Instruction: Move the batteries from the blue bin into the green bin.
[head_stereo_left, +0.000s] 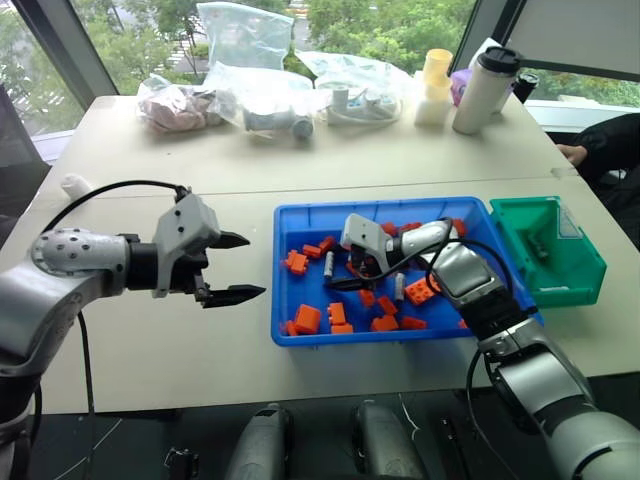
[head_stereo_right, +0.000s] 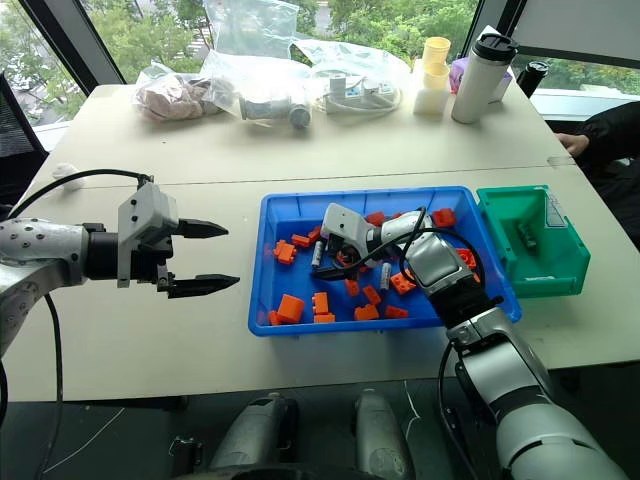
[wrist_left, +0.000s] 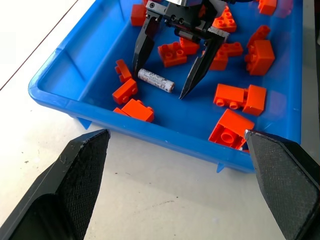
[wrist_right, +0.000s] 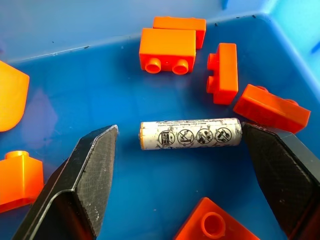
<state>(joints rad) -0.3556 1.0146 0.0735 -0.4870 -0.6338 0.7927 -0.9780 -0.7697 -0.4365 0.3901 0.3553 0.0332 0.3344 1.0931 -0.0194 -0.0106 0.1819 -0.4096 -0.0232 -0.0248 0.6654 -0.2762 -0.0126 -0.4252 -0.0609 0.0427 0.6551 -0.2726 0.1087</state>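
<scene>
The blue bin sits mid-table and holds several orange bricks and silver batteries. One battery lies flat on the bin floor, and my right gripper is open with a finger on each side of it, low inside the bin. A second battery lies further right among the bricks. The green bin stands against the blue bin's right side, with a small dark object inside it. My left gripper hangs open and empty over the table, left of the blue bin.
Plastic bags, a cable bundle, yellow cups and a white bottle stand along the table's far end. A person's dark sleeve rests at the right edge.
</scene>
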